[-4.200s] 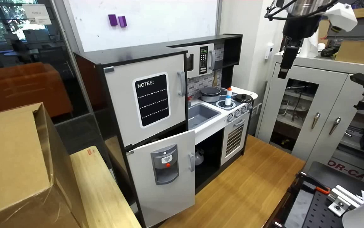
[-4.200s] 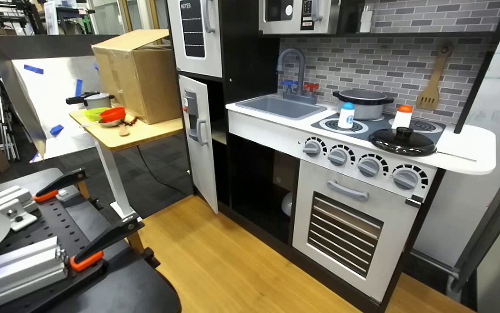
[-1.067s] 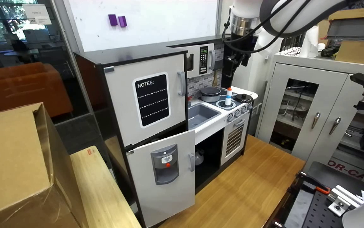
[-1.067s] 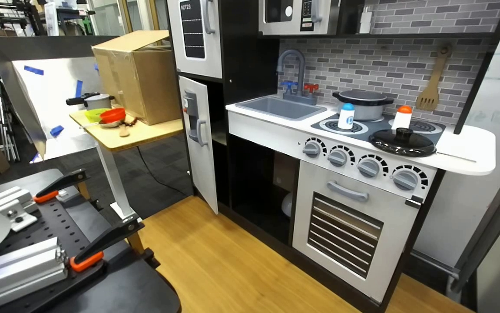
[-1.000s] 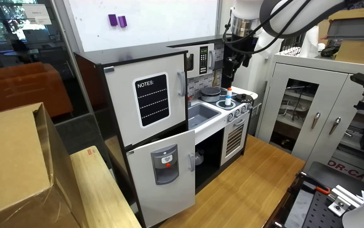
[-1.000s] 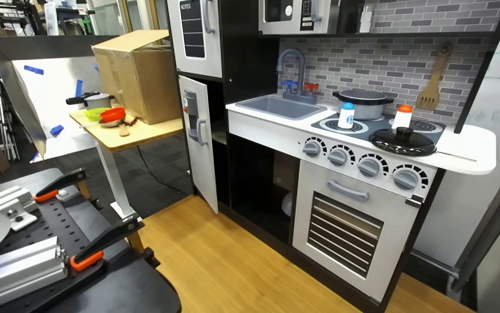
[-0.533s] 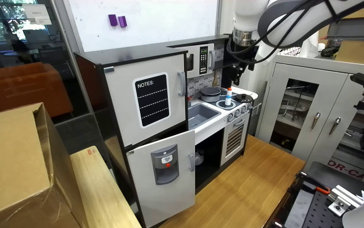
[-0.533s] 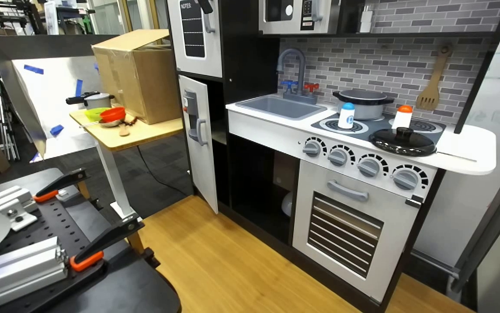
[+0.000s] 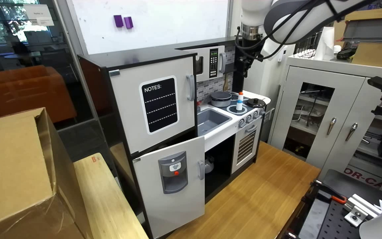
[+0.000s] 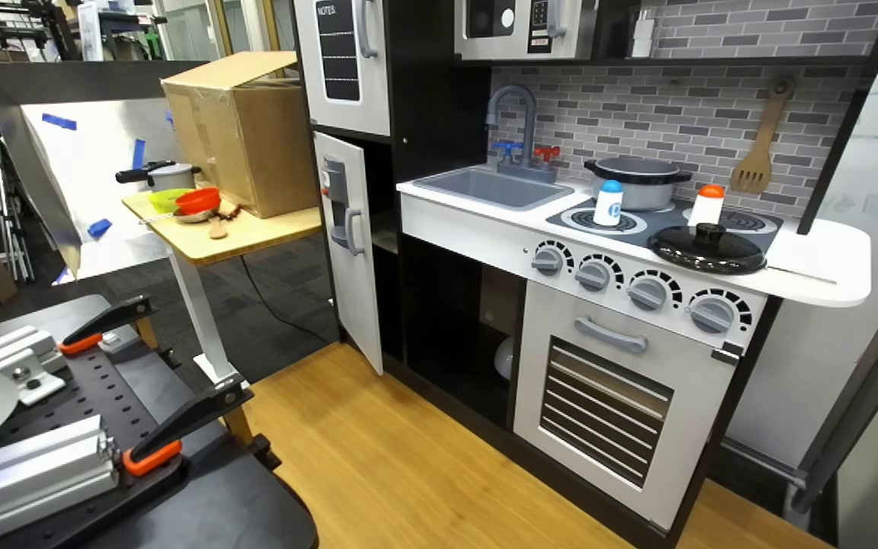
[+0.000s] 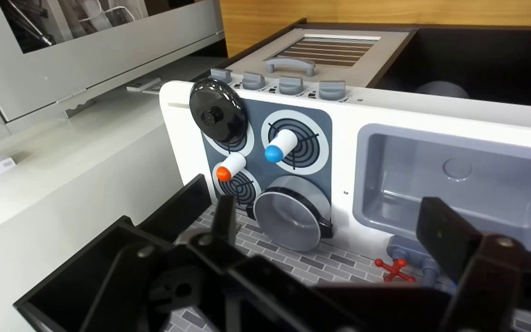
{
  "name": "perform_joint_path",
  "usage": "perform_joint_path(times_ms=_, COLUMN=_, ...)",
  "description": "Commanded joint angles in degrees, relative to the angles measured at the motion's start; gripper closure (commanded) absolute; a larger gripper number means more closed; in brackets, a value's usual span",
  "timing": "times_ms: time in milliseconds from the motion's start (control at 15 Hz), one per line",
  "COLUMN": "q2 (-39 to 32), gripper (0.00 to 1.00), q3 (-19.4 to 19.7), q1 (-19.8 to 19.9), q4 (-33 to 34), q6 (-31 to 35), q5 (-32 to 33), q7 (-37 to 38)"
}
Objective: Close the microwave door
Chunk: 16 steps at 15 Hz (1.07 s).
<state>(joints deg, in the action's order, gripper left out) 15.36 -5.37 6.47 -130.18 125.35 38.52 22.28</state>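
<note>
Your gripper [image 11: 329, 207] is released: the wrist view shows its fingers [image 11: 447, 240] spread well apart. In an exterior view it hangs higher than the counter [image 9: 225, 127], to one side of the microwave door [image 9: 206, 63] and apart from it. That door is up over the counter's back edge, toward the corner beside the fridge [image 10: 442, 76]; you can't tell from here whether it sits fully shut. Below it, the sink [image 10: 484, 187] fills that end of the counter. Toward the rounded end you have the stove [image 11: 257, 159], with the pot [image 10: 641, 197] near the back edge and the blue-capped shaker [image 10: 608, 207] upright just in front. The orange-capped shaker [image 10: 705, 207] stands upright behind the black lid [image 10: 713, 258], which lies near the front edge, by the rounded corner. Above the back edge, a wooden spatula [image 10: 757, 156] hangs on the brick wall [image 10: 637, 107]. Past the sink end, the lower fridge door [image 10: 355, 278] stands ajar.
</note>
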Motion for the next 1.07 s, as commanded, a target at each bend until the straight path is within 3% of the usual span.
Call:
perform_joint_path(times_ms=0, q2=-3.58, gripper=0.0, q3=0.47, q1=-0.4, q4=3.62, q6=0.44, q5=2.36, q7=2.1)
perform_joint_path(times_ms=400, q2=-10.62, gripper=0.0, q3=2.17, q1=-0.71, q4=11.88, q6=-0.6, q5=13.15, q7=7.54)
perform_joint_path(times_ms=1000, q2=-9.82, gripper=0.0, q3=3.59, q1=-2.1, q4=10.83, q6=-0.04, q5=11.9, q7=6.53)
